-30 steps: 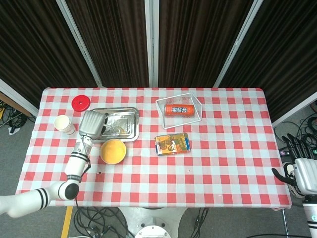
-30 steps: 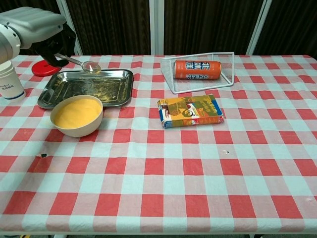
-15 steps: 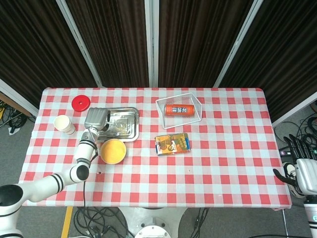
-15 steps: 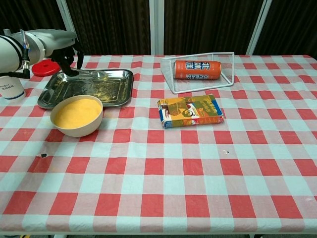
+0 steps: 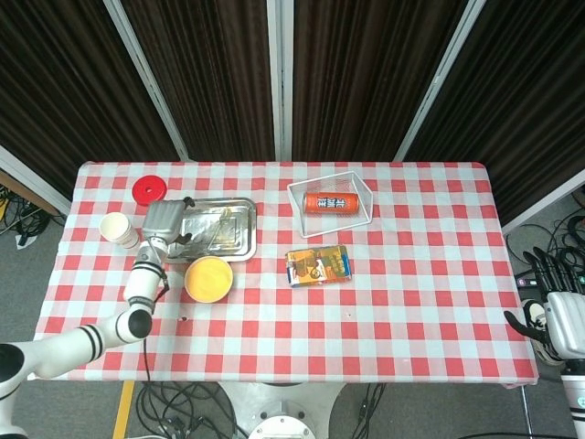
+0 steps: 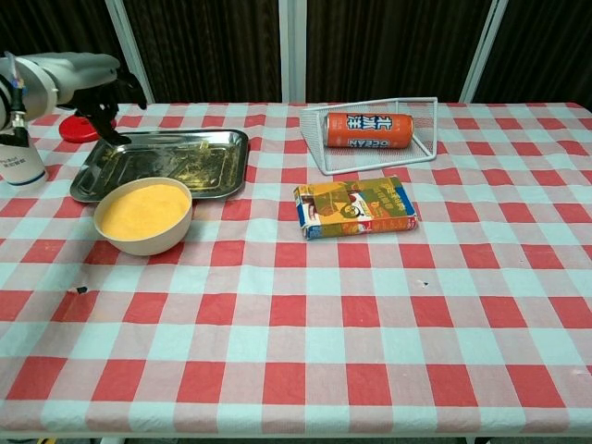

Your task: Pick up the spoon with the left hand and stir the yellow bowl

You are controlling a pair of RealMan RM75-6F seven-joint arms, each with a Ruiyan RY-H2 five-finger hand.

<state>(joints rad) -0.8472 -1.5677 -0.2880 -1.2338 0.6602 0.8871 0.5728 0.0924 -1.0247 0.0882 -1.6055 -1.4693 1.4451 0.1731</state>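
Left hand (image 6: 88,79) has pulled back toward the left end of the metal tray (image 6: 213,171) since the frame a second ago, when the spoon was plainly up in its fingers over the tray's back edge. Half a second ago it was higher, near the tray's back-left corner; now it hangs above that corner, close to the red lid (image 5: 149,190).

Spoon: can't place it for sure now. In the chest view a thin dark sliver slants down from under the hand toward the tray rim, likely a finger. In the head view there are pale streaks on the tray floor, could be the spoon or just glare. Whether the hand has hold of anything: it looks empty; the fingers show in both views, with no spoon seen between them.

Yellow bowl (image 6: 144,215) sits on the tabletop just in front of the tray, full of yellow contents, untouched. Paper cup (image 6: 17,155) stands just left of the tray, right beside the arm's path.

Right hand (image 5: 554,320) is parked off the tabletop's right edge, fingers apart, holding nothing.

Handling judgement: the spoon looks like thin metal, so light, rigid, slick, and lying nearly flat on a slick tray. Hard to get fingers under.
- Pinch the handle mid-to-upper length, not the bowl end.
- Use the tray rim to tip the handle up if it lies flat.
- Expect it to rotate in a loose pinch while stirring, so grip firmly.

Stirring not started, by my read.
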